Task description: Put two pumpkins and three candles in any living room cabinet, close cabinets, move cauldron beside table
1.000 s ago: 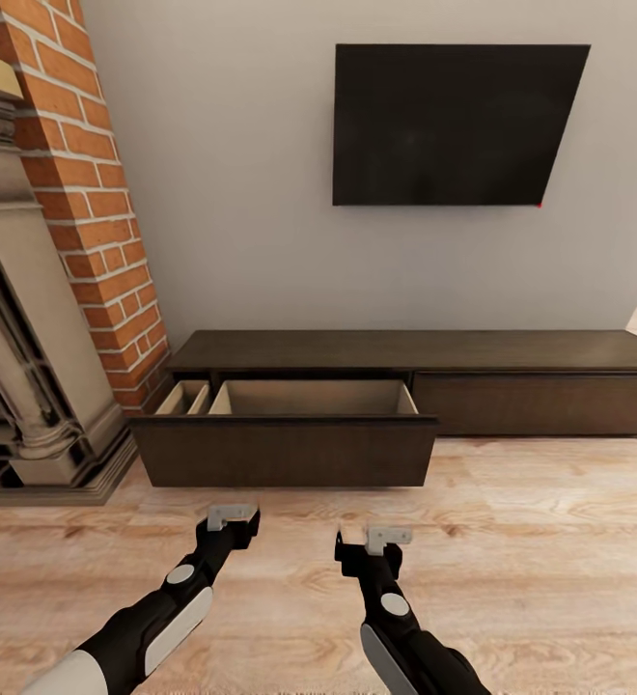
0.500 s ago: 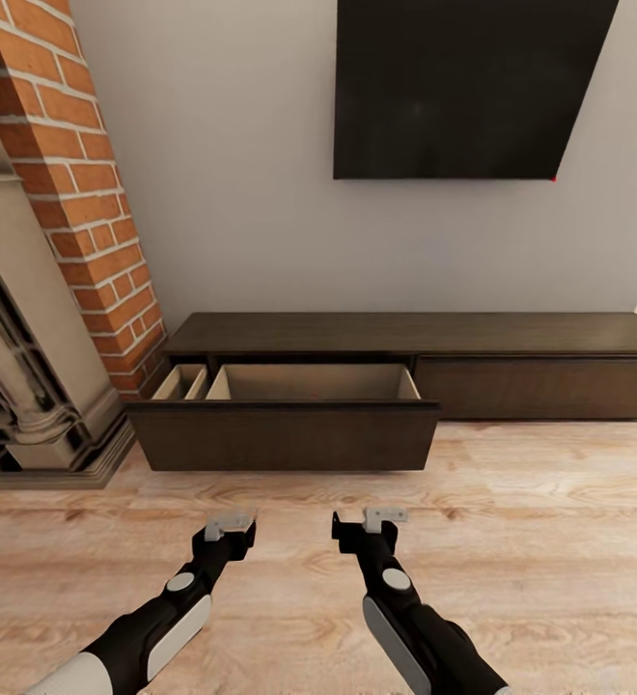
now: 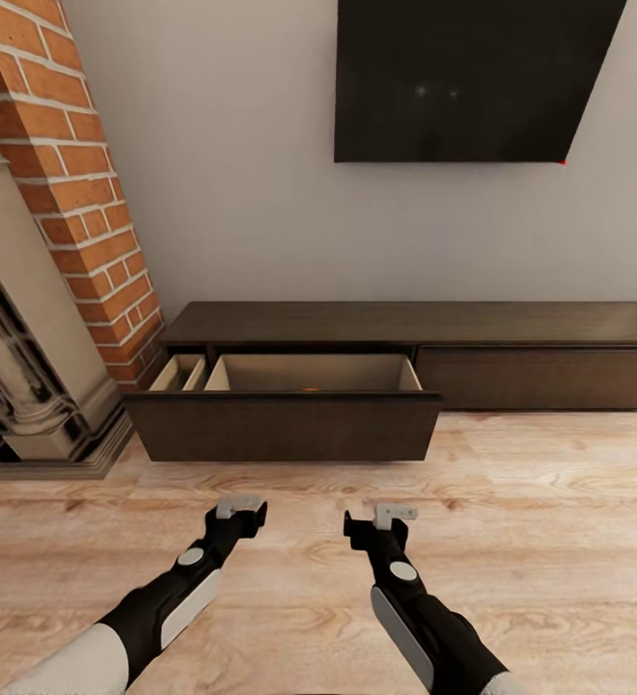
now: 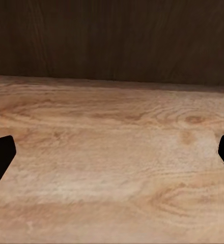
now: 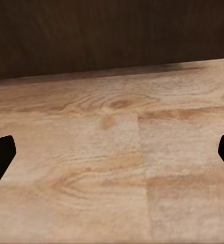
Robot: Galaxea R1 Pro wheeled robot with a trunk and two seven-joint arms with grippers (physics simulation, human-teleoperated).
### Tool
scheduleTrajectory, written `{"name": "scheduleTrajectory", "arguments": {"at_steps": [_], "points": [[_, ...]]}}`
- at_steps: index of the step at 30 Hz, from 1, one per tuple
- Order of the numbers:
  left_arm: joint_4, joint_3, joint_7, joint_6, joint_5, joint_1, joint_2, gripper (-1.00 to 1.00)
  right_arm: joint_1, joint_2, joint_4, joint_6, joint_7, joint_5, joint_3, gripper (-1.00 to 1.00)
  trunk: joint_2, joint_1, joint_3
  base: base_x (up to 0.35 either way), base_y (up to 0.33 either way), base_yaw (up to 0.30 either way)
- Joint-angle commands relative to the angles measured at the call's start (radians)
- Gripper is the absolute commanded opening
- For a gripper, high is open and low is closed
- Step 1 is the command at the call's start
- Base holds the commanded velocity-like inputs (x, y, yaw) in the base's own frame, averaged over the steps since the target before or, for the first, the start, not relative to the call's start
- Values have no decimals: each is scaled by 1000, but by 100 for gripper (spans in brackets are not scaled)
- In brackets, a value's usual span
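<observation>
My left gripper [image 3: 240,506]: empty, held low over the floor; in my left wrist view its two dark fingertips [image 4: 0,157] sit at opposite edges of the picture, jaws spread wide. My right gripper [image 3: 393,514]: likewise empty, its fingers [image 5: 1,155] parted to the frame's edges. Both point at the pulled-out drawer front [image 3: 285,429] and stop short of it, with bare floor between.

Hidden or unclear: a small orange speck [image 3: 310,388] shows just over the drawer's front lip, inside the wide compartment; too little is visible to say whether it is a pumpkin. The rest of the drawer's bottom is cut off by the front panel. A narrow side compartment [image 3: 180,373] lies at the left end, its contents not visible. The wrist views give only dark wood and planks.

Changes since half a second ago: the view has closed in, so the cabinet [image 3: 415,323] sits slightly higher and the screen [image 3: 463,77] is cropped more at the top. The orange speck was not visible before. Both arms have edged forward.

Setting: pale wood-plank floor [image 3: 550,541]; grey wall; long low dark brown cabinet against it, left drawer open, right front [image 3: 540,378] closed. Brick column [image 3: 68,183] and carved stone fireplace surround [image 3: 29,367] to the left.
</observation>
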Motion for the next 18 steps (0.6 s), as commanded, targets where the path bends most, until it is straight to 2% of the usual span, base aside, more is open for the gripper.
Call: {"name": "scheduleTrajectory", "arguments": {"at_steps": [1, 8, 18], "points": [[-6, -8, 6, -2, 10, -5, 1, 100, -5, -1, 8, 5, -8, -4, 3, 100, 0, 0, -1, 0, 0, 0], [-10, -7, 1, 1, 11, -9, 6, 100, -17, 1, 37, 5, -8, -6, 2, 100, 0, 0, -1, 32, 0, 0], [-1, -6, 2, 2, 11, -11, 4, 100, -19, 8, 40, 5, -8, -8, 1, 100, 0, 0, -1, 291, 0, 0]]}}
